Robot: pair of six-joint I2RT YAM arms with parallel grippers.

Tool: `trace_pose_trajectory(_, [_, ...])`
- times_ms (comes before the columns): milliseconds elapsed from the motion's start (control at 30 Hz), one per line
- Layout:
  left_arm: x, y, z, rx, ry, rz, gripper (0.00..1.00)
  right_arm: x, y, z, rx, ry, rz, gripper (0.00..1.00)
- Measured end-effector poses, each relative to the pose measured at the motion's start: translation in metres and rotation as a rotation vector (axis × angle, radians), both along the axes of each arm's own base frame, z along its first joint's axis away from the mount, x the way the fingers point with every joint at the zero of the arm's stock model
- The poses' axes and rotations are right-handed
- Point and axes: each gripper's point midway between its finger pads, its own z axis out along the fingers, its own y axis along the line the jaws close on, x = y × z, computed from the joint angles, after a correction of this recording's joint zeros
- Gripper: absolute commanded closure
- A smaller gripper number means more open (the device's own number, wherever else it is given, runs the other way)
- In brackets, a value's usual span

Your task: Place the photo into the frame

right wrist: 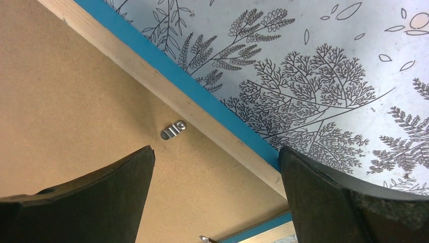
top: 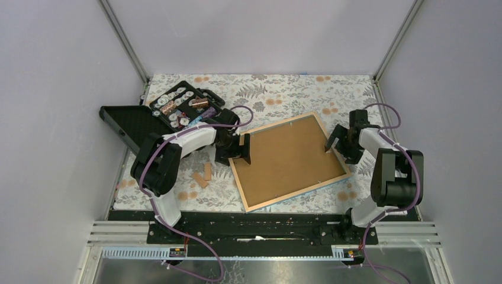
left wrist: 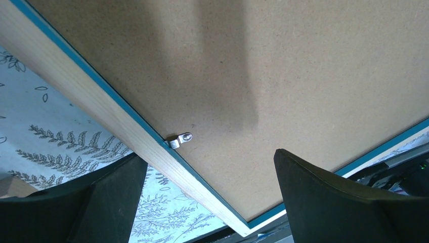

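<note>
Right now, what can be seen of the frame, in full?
The frame lies back-up and skewed on the fern-print tablecloth. Light wood rim, bright blue outer edge. A brown backing board fills it, with small metal clips at the rim. The left claw and right claw, both open, are poised at its side rims.

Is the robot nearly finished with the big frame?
Hard to say. The blue-and-wood picture frame lies face down with the brown backing board seated in it, small metal clips over the board's edges. Both the left gripper and right gripper are open, empty, each above a clip. No photo shows, so it is either hidden underneath or not yet in.
</note>
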Motion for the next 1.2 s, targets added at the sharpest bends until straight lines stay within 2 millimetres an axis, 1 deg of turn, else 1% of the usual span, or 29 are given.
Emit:
trace_pose_trajectory(167, [-0.002, 0.000, -0.002, -0.012, 0.004, -0.011, 0.01, 0.003, 0.001, -0.001, -0.049, 0.043, 0.021, 0.02])
trace_pose_trajectory(367, [-0.001, 0.000, -0.001, -0.035, 0.011, -0.008, 0.01, 0.005, 0.000, -0.010, -0.098, 0.083, 0.032, 0.04])
trace_pose_trajectory(433, [-0.001, 0.000, -0.001, -0.043, 0.014, -0.006, 0.01, 0.006, 0.000, -0.010, -0.097, 0.086, 0.030, 0.04])
trace_pose_trajectory(600, [-0.001, 0.000, -0.002, -0.057, 0.020, -0.004, 0.01, 0.010, 0.001, -0.010, -0.094, 0.084, 0.026, 0.00])
trace_pose_trajectory(733, [-0.001, 0.000, -0.002, -0.057, 0.018, -0.003, 0.01, 0.013, 0.001, -0.008, -0.094, 0.078, 0.024, 0.00])
trace_pose_trajectory(900, [0.000, 0.001, -0.002, -0.064, 0.021, 0.003, 0.01, 0.015, 0.000, -0.006, -0.101, 0.079, 0.024, 0.11])
trace_pose_trajectory(1067, [0.000, 0.002, -0.001, -0.070, 0.023, 0.008, 0.01, 0.011, 0.001, -0.010, -0.099, 0.082, 0.040, 0.22])
trace_pose_trajectory(1133, [0.001, 0.002, -0.001, -0.072, 0.022, 0.011, 0.01, 0.012, 0.001, -0.010, -0.100, 0.080, 0.050, 0.27])
trace_pose_trajectory(1200, [0.003, 0.003, -0.001, -0.074, 0.019, 0.013, 0.01, 0.012, 0.000, -0.010, -0.102, 0.076, 0.060, 0.36])
